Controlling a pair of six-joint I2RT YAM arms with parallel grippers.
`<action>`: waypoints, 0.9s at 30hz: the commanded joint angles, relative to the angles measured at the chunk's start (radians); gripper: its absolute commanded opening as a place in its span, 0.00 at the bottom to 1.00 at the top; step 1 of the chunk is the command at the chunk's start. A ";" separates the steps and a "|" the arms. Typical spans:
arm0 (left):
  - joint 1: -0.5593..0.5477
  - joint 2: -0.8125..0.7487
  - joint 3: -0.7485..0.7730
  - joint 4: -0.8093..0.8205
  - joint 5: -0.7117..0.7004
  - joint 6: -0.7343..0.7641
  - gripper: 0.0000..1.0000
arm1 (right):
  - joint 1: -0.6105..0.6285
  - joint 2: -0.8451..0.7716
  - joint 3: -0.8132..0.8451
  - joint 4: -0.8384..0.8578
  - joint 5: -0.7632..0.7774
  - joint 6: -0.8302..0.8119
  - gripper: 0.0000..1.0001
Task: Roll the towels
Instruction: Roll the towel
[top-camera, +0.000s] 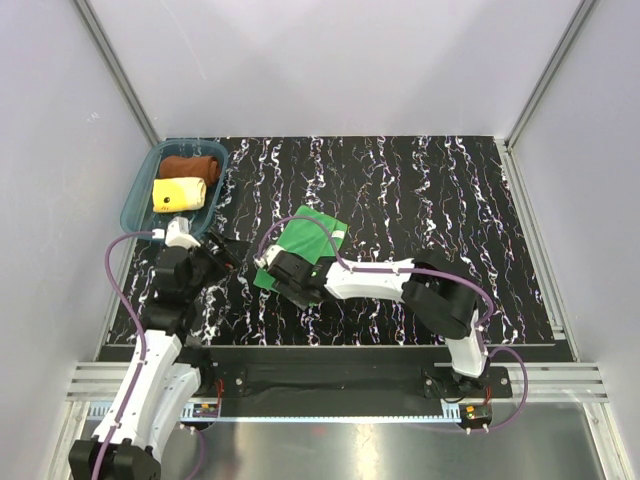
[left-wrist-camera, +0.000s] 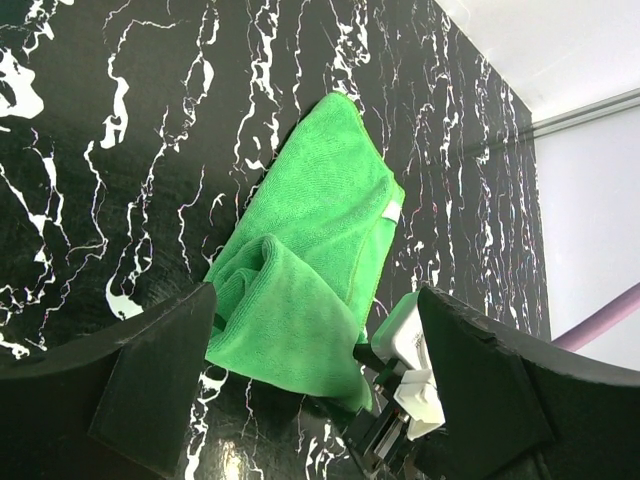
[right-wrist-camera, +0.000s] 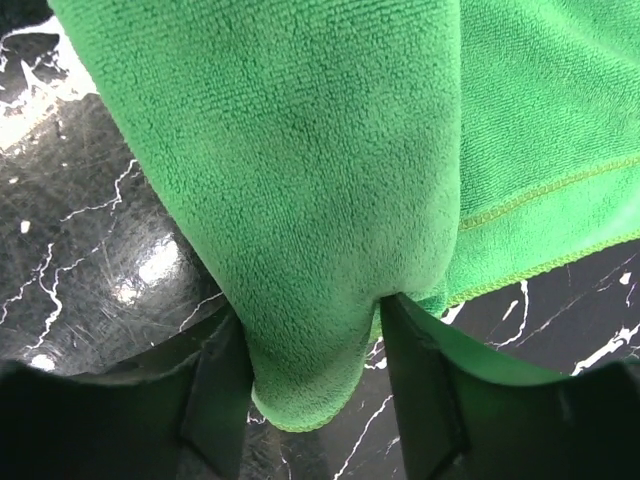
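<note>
Black marbled table (top-camera: 420, 200); green towel (left-wrist-camera: 320, 225) near end between right tool's closing fingers.

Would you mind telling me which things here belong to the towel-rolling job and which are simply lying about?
Part of the job: green towel, between the right end effector's closing fingers; rust-brown towel; pale yellow towel.

Just there: teal plastic tray, holding the brown and yellow towels; black marbled tabletop.
</note>
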 joint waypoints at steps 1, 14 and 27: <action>0.013 -0.007 0.023 0.026 0.030 0.014 0.88 | 0.002 0.011 0.047 -0.059 -0.016 -0.006 0.55; 0.034 -0.071 0.137 -0.115 0.061 0.034 0.89 | -0.170 -0.034 0.170 -0.243 -0.701 -0.018 0.54; 0.037 -0.082 0.086 -0.091 0.098 0.026 0.89 | -0.322 -0.050 0.127 -0.147 -0.785 0.075 0.83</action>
